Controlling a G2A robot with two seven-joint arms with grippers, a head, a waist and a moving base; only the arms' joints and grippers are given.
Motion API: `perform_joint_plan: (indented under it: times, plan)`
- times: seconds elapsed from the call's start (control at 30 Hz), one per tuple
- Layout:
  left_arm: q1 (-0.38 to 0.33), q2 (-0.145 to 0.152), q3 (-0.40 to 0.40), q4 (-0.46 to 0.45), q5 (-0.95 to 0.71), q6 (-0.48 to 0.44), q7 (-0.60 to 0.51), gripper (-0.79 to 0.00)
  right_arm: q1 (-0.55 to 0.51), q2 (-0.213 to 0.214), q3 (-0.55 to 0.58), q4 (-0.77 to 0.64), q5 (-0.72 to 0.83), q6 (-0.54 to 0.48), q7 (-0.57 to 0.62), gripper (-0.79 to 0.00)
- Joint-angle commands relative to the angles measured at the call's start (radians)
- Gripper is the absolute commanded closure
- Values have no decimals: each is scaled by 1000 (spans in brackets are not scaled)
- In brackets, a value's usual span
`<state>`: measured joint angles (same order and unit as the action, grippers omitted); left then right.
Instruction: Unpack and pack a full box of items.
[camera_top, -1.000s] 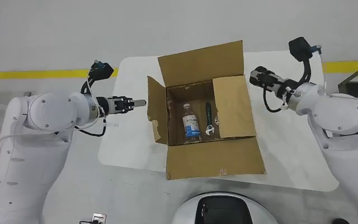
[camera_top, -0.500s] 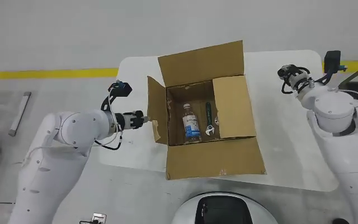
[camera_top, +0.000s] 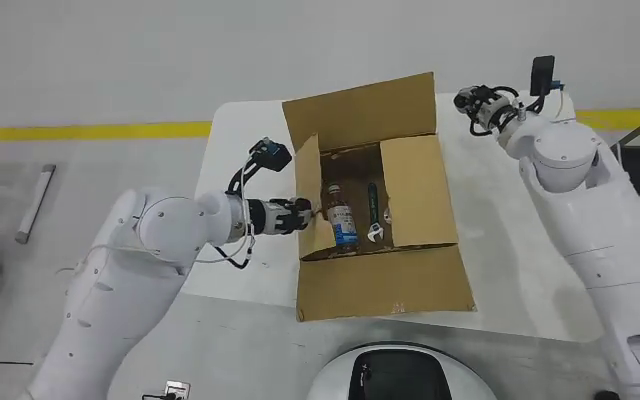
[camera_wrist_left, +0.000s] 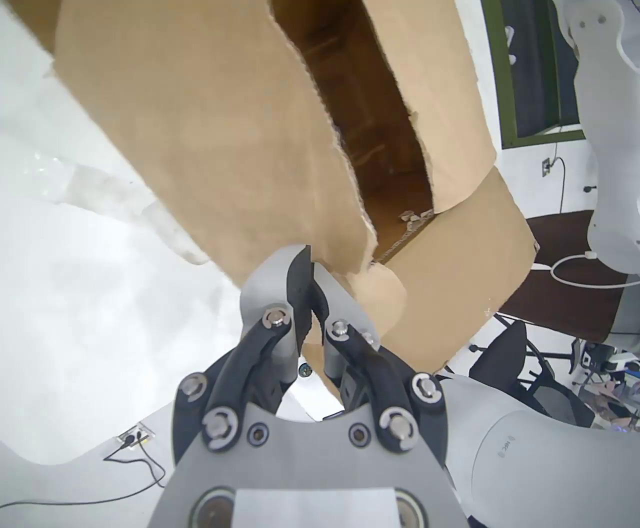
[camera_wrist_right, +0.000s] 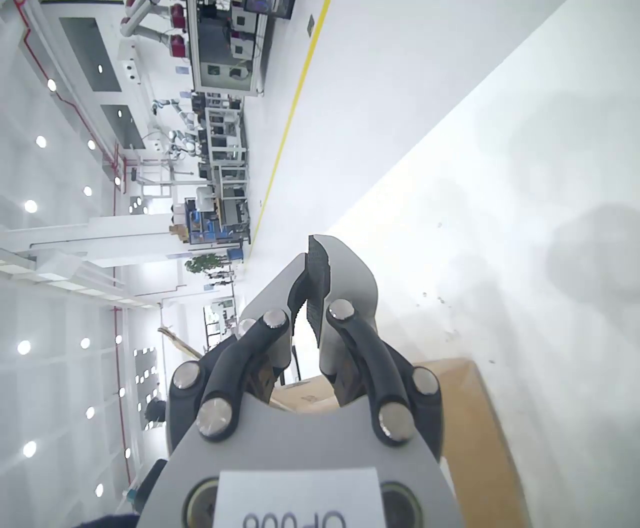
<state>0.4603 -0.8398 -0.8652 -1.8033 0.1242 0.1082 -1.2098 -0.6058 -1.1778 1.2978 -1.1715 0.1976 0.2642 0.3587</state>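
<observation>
Note the left gripper (camera_wrist_left: 306, 260), fingers pressed together and empty, set against the left flap (camera_top: 315, 190) of the box (camera_top: 380, 285). The flap leans inward over the bottle (camera_top: 341, 220) and wrench (camera_top: 373, 212), probably for closing. The right gripper (camera_wrist_right: 312, 250), likewise closed, holds clear beyond the box.

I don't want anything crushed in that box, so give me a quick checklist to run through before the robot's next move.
1. Left gripper at the left flap: ok, jaws shut, tips against its torn edge.
2. Cardboard pinched between the jaws: no.
3. Left flap leaning in over the box: ok.
4. Bottle and wrench lying low on the box floor: ok.
5. Right gripper away from the box: ok, jaws shut, over the table past the back corner.
6. Front flap and back flap folded in: not ok, both spread outward.
</observation>
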Motion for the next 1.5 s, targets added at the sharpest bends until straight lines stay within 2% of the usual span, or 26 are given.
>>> perform_joint_plan:
  times: [0.0,0.27,0.6,0.83,1.17,1.2,1.27,1.3,1.33,1.37,1.4,1.47]
  plan:
    - [-12,-11,27,8,-15,-18,3,0,24,-7,-10,37,50,-11,25,0]
    - [-46,-40,93,47,-43,-64,-27,0,82,-25,-45,111,127,-75,123,0]
    - [-64,-58,117,74,-41,-58,-38,0,108,-30,-46,158,182,-119,234,0]
    - [-85,-76,145,90,-19,-60,-35,0,105,-24,-21,137,219,-150,314,0]
    - [-116,-110,198,137,-2,-52,-19,-3,67,-2,9,59,159,-183,395,0]
    - [-117,-112,199,142,-3,-48,-20,-129,59,0,11,43,155,-188,403,0]
    - [-120,-115,199,150,-1,-46,-21,-111,41,3,17,14,153,-190,419,0]
    - [-122,-116,197,152,-1,-45,-23,-135,32,5,20,-3,149,-195,425,0]
    - [-123,-117,195,155,-1,-45,-25,-252,23,8,22,-19,140,-201,433,0]
    - [-125,-117,187,159,-5,-38,-26,-739,15,11,23,-35,118,-203,436,0]
    - [-126,-116,177,161,-17,-32,-31,-785,8,14,26,-51,104,-207,437,0]
    - [-129,-109,147,160,-36,-31,-59,-785,-12,20,32,-80,74,-219,453,0]
